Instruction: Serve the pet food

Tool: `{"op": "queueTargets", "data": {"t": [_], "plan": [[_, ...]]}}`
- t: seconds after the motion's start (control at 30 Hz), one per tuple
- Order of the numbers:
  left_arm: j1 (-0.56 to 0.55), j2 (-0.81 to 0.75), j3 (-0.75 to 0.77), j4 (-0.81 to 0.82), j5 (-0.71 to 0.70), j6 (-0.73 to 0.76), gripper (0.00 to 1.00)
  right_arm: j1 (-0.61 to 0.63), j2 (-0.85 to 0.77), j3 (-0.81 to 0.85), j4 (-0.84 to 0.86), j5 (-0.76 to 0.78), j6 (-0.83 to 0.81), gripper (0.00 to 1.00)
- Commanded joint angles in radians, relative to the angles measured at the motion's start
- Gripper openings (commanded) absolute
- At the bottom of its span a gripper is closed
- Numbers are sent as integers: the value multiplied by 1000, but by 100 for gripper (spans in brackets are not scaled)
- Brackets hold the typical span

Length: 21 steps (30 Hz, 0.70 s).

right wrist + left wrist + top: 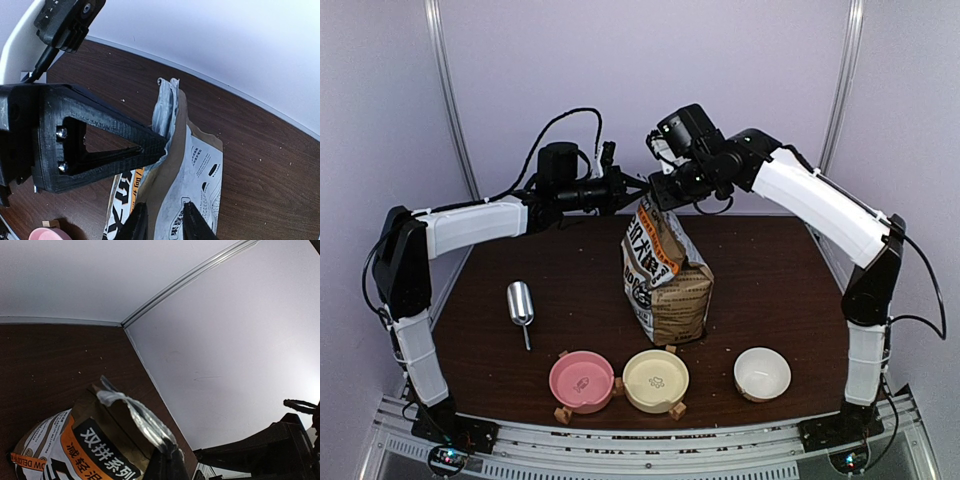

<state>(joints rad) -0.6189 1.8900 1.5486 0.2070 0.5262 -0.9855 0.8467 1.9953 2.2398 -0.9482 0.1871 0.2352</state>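
The kraft-brown pet food bag [668, 285] with an orange band stands upright mid-table. No kibble shows; it is hidden inside the bag. My left gripper [638, 196] is shut on the bag's silver top edge [142, 422], with its dark fingers [167, 462] pinching the seal. The right wrist view shows that finger [115, 145] meeting the edge. My right gripper [165, 225] is open just above the bag's top [200, 170], with its fingers straddling the brown side fold. In the top view it [667, 197] hangs over the bag's mouth.
A shiny metal scoop [520, 303] lies left of the bag. Three bowls stand along the near edge: pink [582, 380], cream [656, 380] and white [762, 373]. The back wall is close behind the bag.
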Motion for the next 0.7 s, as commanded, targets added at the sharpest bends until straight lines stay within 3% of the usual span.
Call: {"op": "queueTargets", "data": {"t": [0.0,0.2,0.67], "plan": [[3,-46,-1,15,-21,25,0,3,-26,36,18,-31,2,26],[3,-48,-6,17,-22,24,0,8,-3,37,10,-42,-13,32],[4,-48,-5,19,-23,23,0,8,23,38,1,14,-16,26]]}}
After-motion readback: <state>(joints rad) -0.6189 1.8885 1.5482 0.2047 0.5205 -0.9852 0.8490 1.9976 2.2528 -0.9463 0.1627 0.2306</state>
